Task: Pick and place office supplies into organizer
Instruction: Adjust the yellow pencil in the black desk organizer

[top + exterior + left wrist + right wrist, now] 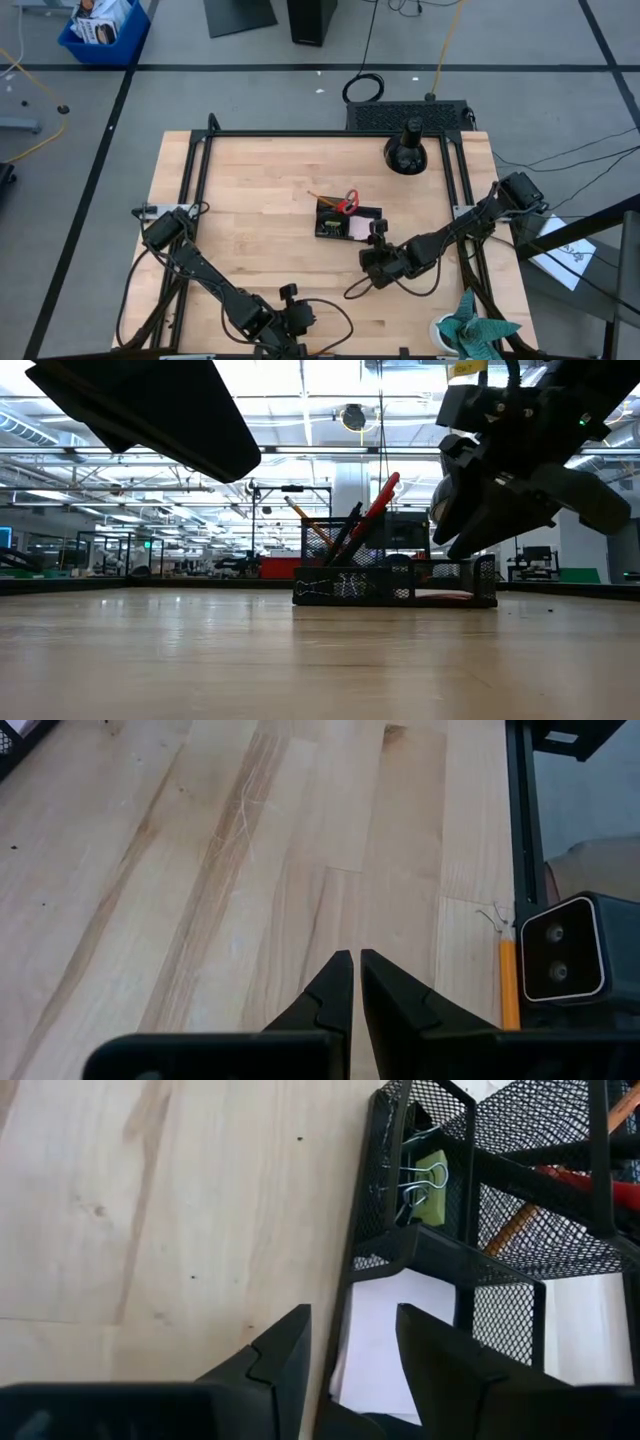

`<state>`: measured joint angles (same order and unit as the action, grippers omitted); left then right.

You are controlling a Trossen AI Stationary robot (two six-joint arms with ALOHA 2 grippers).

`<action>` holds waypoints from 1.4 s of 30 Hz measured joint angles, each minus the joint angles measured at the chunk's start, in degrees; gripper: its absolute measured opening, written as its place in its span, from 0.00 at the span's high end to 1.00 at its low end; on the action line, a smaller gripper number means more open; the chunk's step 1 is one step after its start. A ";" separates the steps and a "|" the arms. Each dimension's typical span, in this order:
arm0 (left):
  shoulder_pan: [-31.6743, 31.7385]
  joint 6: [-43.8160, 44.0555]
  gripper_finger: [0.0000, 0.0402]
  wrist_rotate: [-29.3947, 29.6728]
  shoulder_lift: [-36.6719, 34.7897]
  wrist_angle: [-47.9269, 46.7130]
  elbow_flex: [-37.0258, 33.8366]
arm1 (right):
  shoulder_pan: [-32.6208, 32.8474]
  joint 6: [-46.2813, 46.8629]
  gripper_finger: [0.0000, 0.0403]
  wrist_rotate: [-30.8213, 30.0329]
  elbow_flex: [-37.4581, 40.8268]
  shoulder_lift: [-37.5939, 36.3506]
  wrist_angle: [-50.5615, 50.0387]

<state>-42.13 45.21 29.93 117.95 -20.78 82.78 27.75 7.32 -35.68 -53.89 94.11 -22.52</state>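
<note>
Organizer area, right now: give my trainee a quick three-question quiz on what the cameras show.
1. True or false: the red-handled scissors lie flat on the table.
2. Which gripper is at the organizer? A) left B) right
3. What stands at the table's far right edge, beyond the organizer?

Key:
1. False; they stand in the organizer.
2. B; the right gripper is open at its rim, while the left gripper is shut over bare wood.
3. A round black domed object.

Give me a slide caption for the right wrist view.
Right gripper, fingers apart, above the mesh organizer holding binder clips.
</note>
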 joint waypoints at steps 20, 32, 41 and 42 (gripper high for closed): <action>-0.05 -2.10 0.92 0.18 0.00 1.11 0.00 | 1.45 4.09 0.91 7.23 -0.04 -4.93 -0.70; 1.40 -3.09 0.92 14.97 -4.95 -10.90 0.02 | 11.56 7.76 1.00 5.11 0.75 -5.88 10.63; -0.06 5.06 0.92 30.12 -14.92 -26.95 -0.13 | 15.58 -0.55 1.00 7.88 14.45 -6.64 38.89; -0.31 5.01 0.92 31.10 -15.33 -27.07 -0.47 | 15.00 -0.48 1.00 10.40 16.18 -7.06 41.76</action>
<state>-42.44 50.22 61.03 102.62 -47.85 82.31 42.76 6.83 -25.28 -37.71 87.04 19.24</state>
